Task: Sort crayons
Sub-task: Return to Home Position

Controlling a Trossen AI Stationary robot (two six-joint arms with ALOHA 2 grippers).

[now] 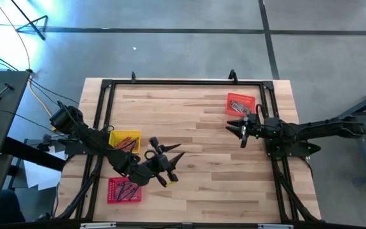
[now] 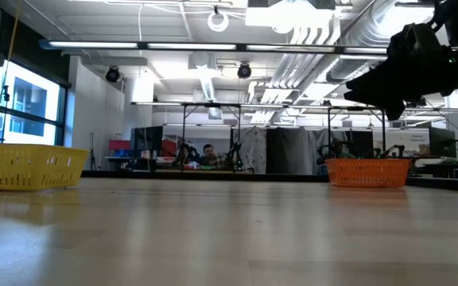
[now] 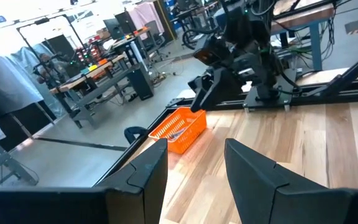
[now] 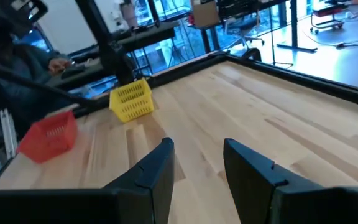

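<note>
- Wooden bench [image 1: 227, 184] seen from straight above, edged by a black metal frame [image 1: 183, 81].
- Left tool [image 1: 168, 150] raised over the left half of the bench, just beside the yellow and red trays; fingers spread apart, nothing between them.
- Right tool [image 1: 237, 133] raised over the right side, just beside the orange tray; fingers likewise apart and empty.
- Crayons [image 1: 127, 190] as thin dark sticks heaped inside the red tray [image 1: 110, 191], at the left near the front edge; colours too small to tell.
- More crayons in the yellow tray [image 1: 113, 135], close to the red one on its far side.
- Further crayons in the orange tray [image 1: 231, 97], toward the far right corner, well apart from the other two trays.
- From bench height: yellow tray at the left, orange tray at the right, a dark arm hanging high above the orange one.
- Past the left tool's fingers: the orange tray with the right arm beside it.
- Past the right tool's fingers: yellow and red trays near each other by the bench edge.
- Far back in the room, a seated person [image 2: 207, 151].
</note>
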